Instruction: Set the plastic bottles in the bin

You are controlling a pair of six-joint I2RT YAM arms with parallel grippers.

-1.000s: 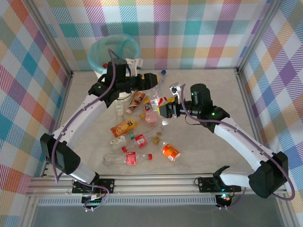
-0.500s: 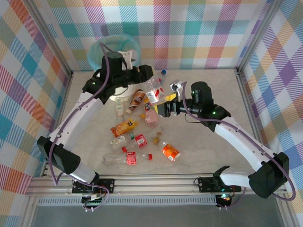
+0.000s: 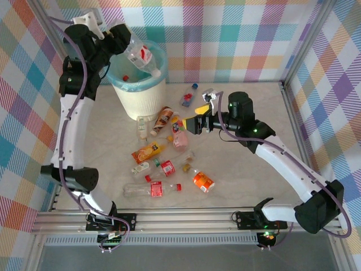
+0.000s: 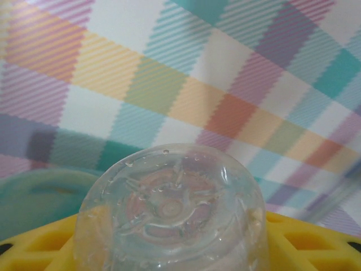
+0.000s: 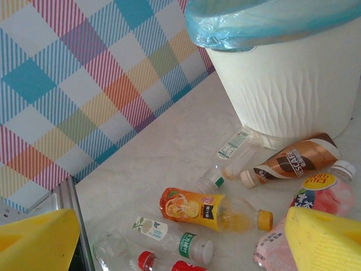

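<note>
A clear plastic bottle with a red label (image 3: 140,55) hangs tilted, neck downward, over the mouth of the tall white ribbed bin with a teal-blue liner (image 3: 141,101) at the bench's (image 3: 254,180) far-left corner. The left pincer (image 3: 124,42) is clamped on its base end. The other small plastic bottles (image 3: 148,151) lie scattered mid-bench. The right pincer (image 3: 193,116) hovers above them, spread wide and empty.

1. white ribbed bin (image 3: 138,96), teal-lined, upright at the worktop's (image 3: 242,186) far left.
2. clear red-labelled bottle (image 3: 140,55) tilted neck-down over its rim.
3. other bottles (image 3: 148,151) lie scattered near its foot.
</note>
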